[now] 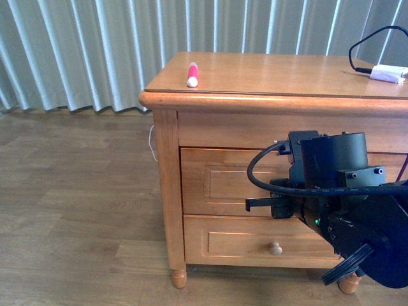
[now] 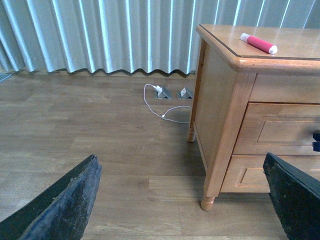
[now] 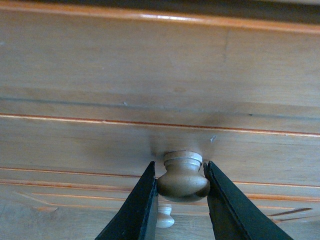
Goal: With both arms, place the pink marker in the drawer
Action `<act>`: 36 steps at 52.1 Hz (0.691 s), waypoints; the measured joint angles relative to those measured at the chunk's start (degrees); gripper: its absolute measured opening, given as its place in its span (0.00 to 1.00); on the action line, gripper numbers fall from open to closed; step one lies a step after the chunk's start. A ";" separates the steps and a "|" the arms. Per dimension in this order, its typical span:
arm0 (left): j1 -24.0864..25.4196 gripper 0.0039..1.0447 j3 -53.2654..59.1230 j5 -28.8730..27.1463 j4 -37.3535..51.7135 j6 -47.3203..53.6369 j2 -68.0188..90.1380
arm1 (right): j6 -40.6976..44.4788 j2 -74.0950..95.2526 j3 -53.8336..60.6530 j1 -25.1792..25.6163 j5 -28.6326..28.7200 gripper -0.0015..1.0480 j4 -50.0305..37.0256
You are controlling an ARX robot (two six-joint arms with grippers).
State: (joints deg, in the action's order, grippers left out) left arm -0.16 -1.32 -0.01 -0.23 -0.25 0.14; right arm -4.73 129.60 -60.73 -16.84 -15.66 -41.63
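The pink marker (image 1: 192,74) lies on the nightstand top near its left edge; it also shows in the left wrist view (image 2: 258,43). The taller drawer (image 1: 217,182) looks closed. My right arm (image 1: 331,185) reaches to the drawer front. My right gripper (image 3: 180,169) is shut on the drawer's round wooden knob (image 3: 183,181), one finger on each side. My left gripper (image 2: 182,200) is open and empty, held back in front of the nightstand, facing it and the floor to its left. The left arm is out of the front view.
The shallower drawer's small knob (image 1: 275,248) is below. A white plug with black cable (image 1: 387,73) lies at the top's back right. Curtains (image 1: 95,51) hang behind. A white cable (image 2: 165,105) lies on the floor by the nightstand leg (image 2: 207,202).
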 joint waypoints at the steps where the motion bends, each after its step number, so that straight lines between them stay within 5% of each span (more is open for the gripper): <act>1: 0.00 0.94 -0.02 0.00 0.00 0.00 0.00 | 0.00 -0.09 0.04 0.00 0.13 0.22 0.02; 36: 0.00 0.94 -0.02 0.00 0.00 0.00 0.00 | 1.55 -28.39 31.95 -0.52 8.44 0.19 9.55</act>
State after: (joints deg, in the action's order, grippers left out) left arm -0.16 -1.34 -0.01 -0.23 -0.25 0.14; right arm -3.18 101.21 -28.77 -17.37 -7.22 -32.08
